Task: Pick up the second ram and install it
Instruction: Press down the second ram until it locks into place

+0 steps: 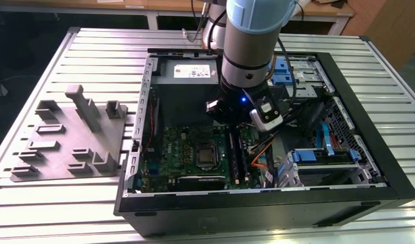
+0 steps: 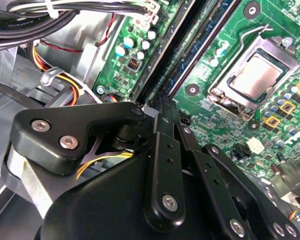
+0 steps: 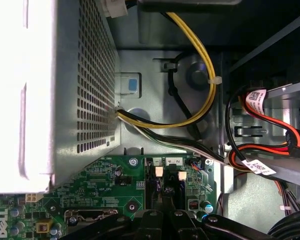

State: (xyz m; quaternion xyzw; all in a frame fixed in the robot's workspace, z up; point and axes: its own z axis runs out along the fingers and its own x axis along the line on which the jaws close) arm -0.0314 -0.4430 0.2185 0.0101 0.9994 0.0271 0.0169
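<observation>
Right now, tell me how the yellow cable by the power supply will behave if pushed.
The yellow cable bends in a loose arc, so it would probably flex rather than resist. A white tie cinches it partway along, so it likely shifts only a little and springs back.

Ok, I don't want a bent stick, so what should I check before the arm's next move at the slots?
1. Gripper over the slots: ok.
2. Case open, with the arm reaching in from above: ok.
3. Cables lying off the slots, in the second wrist view: ok.
4. Ram in the gripper: cannot tell, hidden.
5. Latches at the slot ends open: cannot tell.
6. Ram lined up with a slot: cannot tell.
</observation>
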